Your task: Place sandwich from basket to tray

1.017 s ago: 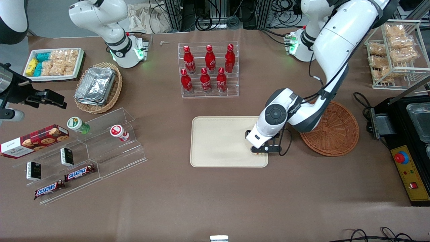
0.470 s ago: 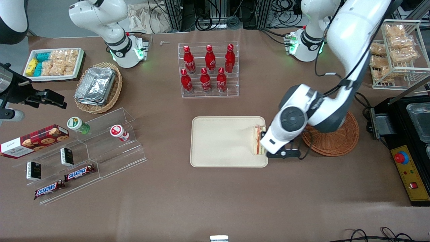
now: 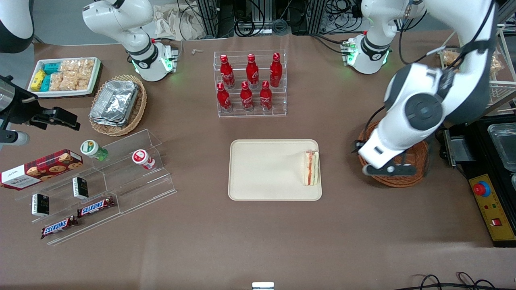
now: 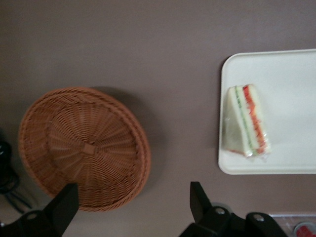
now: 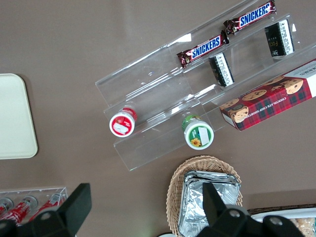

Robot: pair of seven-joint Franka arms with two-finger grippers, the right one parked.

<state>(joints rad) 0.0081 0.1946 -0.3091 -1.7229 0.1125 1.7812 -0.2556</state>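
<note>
The sandwich (image 3: 311,167), a white bread wedge with red and green filling, lies on the cream tray (image 3: 266,171) by its edge toward the working arm's end; it also shows in the left wrist view (image 4: 246,121) on the tray (image 4: 291,89). The reddish-brown wicker basket (image 3: 415,171) is empty and partly covered by the arm; its whole inside shows in the left wrist view (image 4: 84,145). My left gripper (image 3: 387,169) is raised above the basket's rim, apart from the sandwich. It is open and empty (image 4: 131,207).
A clear rack of red bottles (image 3: 250,84) stands farther from the front camera than the tray. A black box with a red button (image 3: 483,189) sits beside the basket at the working arm's end. A clear stepped display with snacks (image 3: 96,181) lies toward the parked arm's end.
My gripper has let go of the sandwich on the tray, risen and moved away toward the basket. The sandwich stays on the tray.
</note>
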